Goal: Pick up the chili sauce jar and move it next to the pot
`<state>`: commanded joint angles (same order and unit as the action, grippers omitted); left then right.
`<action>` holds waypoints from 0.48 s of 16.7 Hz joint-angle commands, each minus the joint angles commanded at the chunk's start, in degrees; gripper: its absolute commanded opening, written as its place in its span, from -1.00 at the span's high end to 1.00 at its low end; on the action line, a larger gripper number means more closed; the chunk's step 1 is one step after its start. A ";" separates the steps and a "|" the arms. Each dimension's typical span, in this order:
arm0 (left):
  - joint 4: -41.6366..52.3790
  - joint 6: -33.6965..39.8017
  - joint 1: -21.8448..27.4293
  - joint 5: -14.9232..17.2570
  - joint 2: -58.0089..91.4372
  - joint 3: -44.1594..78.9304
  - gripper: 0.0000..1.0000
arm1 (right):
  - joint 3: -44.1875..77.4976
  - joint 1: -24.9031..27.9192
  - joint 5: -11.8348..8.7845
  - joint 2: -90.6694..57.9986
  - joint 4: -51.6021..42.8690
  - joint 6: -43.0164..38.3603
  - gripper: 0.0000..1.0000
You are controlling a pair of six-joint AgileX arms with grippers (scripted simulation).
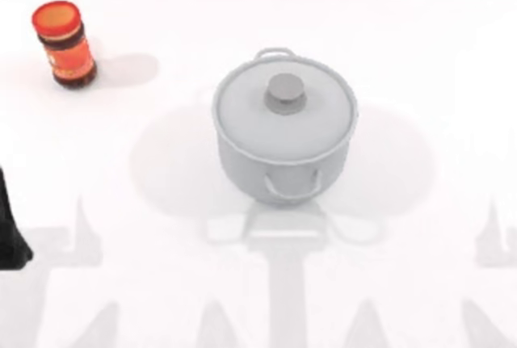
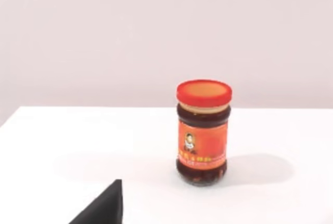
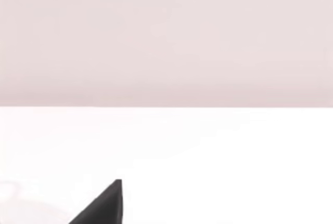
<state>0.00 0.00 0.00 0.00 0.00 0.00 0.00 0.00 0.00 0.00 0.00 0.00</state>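
Chili sauce jar (image 1: pixel 66 45): it is seen upright on the white worktop (image 1: pixel 420 57) at the upper left of the top view, its orange-red lid up and its shadow thrown toward the right. In the left wrist view the chili sauce jar (image 2: pixel 203 133) stands alone, with nothing touching it.

Pot (image 1: pixel 284 134): it is placed near the centre of the top view, lid on, knob uppermost, one loop handle toward the lower edge of the frame and one toward the upper edge. It is well apart from the jar.

Left tool (image 1: pixel 10 227): only a dark part is seen at the left edge of the top view, below the jar and apart from it. In the left wrist view a single dark tip (image 2: pixel 104 208) shows at the lower left of the frame. Whether the fingers are wide or narrow cannot be told; nothing is held.

Right tool: it is not seen in the top view. In the right wrist view only a dark tip (image 3: pixel 104 208) shows at the lower left, over bare worktop. Its opening cannot be told.

Done so far: nothing is judged to be done, as the jar is ungrasped and far from the pot.

Left to do: the jar is to be reached, most likely by the left arm, then gripped, lifted, carried toward the centre and set down beside the pot.
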 joint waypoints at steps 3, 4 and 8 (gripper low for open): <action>0.20 -0.06 -0.01 0.04 0.30 0.29 -1.00 | 0.00 0.00 0.00 0.00 0.00 0.00 -1.00; 0.59 -0.17 -0.02 0.11 0.89 0.87 -1.00 | 0.00 0.00 0.00 0.00 0.00 0.00 -1.00; 5.29 -1.63 0.11 1.24 8.14 7.90 -1.00 | 0.00 0.00 0.00 0.00 0.00 0.00 -1.00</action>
<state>5.29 -1.63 0.11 1.24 8.14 7.90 0.00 0.00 0.00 0.00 0.00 0.00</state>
